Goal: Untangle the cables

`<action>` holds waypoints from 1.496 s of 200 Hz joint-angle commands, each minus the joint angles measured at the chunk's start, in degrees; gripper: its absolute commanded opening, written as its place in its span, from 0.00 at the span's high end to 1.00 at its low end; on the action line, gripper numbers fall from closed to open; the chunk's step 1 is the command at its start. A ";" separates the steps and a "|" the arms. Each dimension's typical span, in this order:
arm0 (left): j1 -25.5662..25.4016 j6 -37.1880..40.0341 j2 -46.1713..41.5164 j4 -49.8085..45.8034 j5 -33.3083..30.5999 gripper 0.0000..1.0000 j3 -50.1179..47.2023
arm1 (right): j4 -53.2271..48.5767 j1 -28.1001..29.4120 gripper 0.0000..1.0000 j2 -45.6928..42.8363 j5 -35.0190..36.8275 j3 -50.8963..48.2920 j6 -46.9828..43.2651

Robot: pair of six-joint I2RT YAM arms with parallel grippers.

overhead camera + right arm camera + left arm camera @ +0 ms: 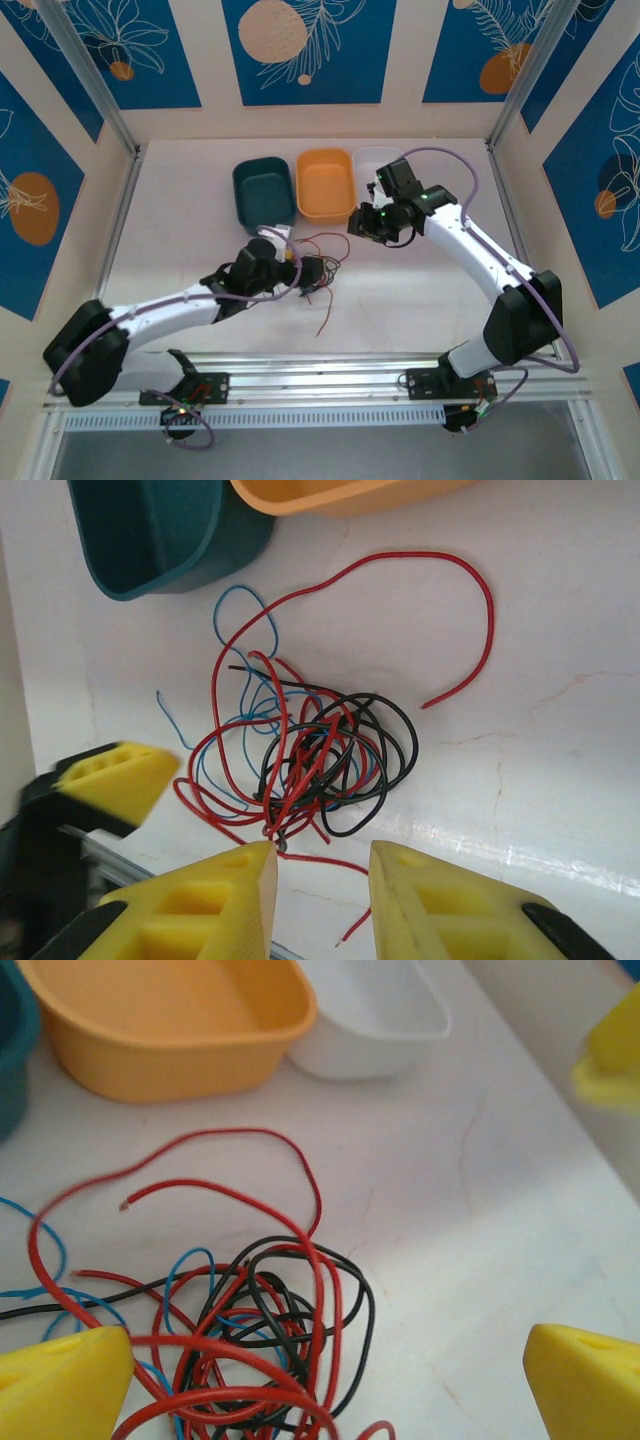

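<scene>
The cables [320,755] lie knotted midway between the table's [400,300] far and near edges, the left gripper [328,1350] spread wide and empty over them, the right gripper [322,855] part-open, holding nothing; the grasp looks not yet made, so next each should pinch a separate strand.

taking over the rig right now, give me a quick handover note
Left hand: open, low over the tangle with a finger on each side, gripping nothing.
Right hand: open, at the edge of the tangle, empty.
Cables: red, black and blue, knotted in one pile on the table, in front of the teal bin and orange bin. One long red loop lies free of the knot.
Done: nothing separated yet.
Left: pull every cable out of the knot, probably starting with the loose red one.
</scene>
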 commanded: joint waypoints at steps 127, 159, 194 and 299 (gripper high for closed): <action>23.00 -7.32 -21.27 -30.39 -4.54 0.00 -2.11 | -15.83 16.11 0.68 29.59 10.95 34.76 -13.04; 23.52 -8.91 -20.91 -29.59 -4.36 0.00 -3.07 | -20.19 18.11 0.65 38.52 14.83 43.74 -13.95; 23.66 -10.01 -21.85 -29.17 -4.51 0.00 -4.46 | -24.41 20.09 0.58 47.14 18.26 52.55 -15.66; 24.01 -10.60 -23.04 -29.47 -5.87 0.00 -6.07 | -27.00 21.26 0.54 55.11 14.19 58.71 -18.09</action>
